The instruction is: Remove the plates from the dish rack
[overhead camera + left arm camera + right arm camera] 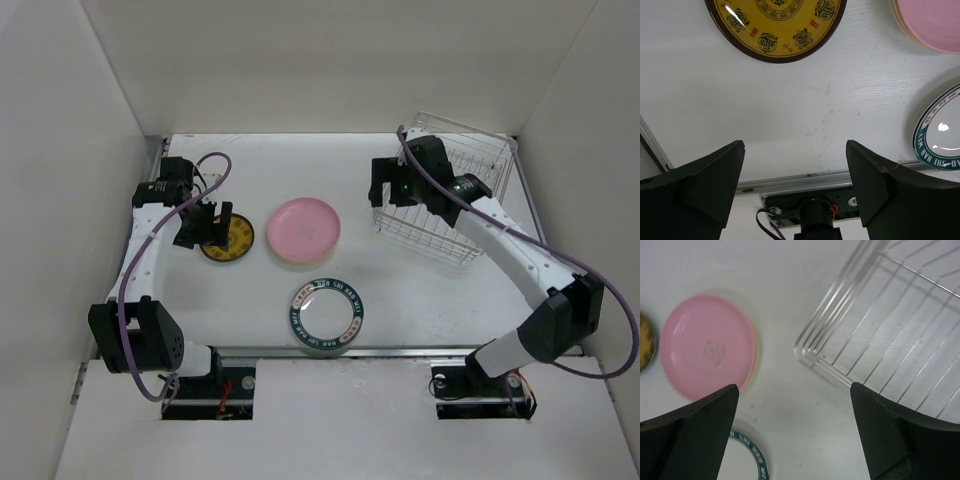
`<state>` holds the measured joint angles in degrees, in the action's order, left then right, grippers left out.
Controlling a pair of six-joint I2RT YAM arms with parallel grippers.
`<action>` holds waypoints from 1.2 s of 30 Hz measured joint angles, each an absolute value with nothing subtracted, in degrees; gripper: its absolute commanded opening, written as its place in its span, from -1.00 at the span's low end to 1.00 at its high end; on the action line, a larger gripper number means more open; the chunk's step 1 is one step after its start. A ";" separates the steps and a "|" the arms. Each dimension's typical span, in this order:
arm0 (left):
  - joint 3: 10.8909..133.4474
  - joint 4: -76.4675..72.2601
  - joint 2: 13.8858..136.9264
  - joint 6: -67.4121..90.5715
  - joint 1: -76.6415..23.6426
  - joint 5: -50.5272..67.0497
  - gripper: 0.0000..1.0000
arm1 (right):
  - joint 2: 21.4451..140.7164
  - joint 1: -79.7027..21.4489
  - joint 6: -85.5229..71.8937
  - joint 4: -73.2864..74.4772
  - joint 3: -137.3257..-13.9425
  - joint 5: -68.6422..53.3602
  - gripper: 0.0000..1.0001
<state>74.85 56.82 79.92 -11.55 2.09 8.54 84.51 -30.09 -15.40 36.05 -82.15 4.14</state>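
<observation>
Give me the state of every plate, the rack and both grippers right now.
yellow plate: flat on the table.
pink plate: lying flat on a paler plate.
teal-rimmed plate: flat on the table.
dish rack: no plates visible in it.
left gripper: open, empty.
right gripper: open, empty.

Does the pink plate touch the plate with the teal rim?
Apart. The top view shows a strip of bare table between the pink plate and the teal-rimmed plate.
</observation>
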 measured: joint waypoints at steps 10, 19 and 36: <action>74.59 56.84 79.90 -11.53 2.09 8.56 0.60 | 102.67 -27.83 -31.00 27.59 -85.43 17.72 0.98; 74.52 56.82 79.85 -11.53 2.09 8.56 0.60 | 108.05 -27.83 -33.69 25.15 -89.47 22.35 0.02; 74.50 56.82 79.85 -11.53 2.09 8.56 0.60 | 109.30 -30.37 -30.09 25.30 -85.36 27.18 -1.00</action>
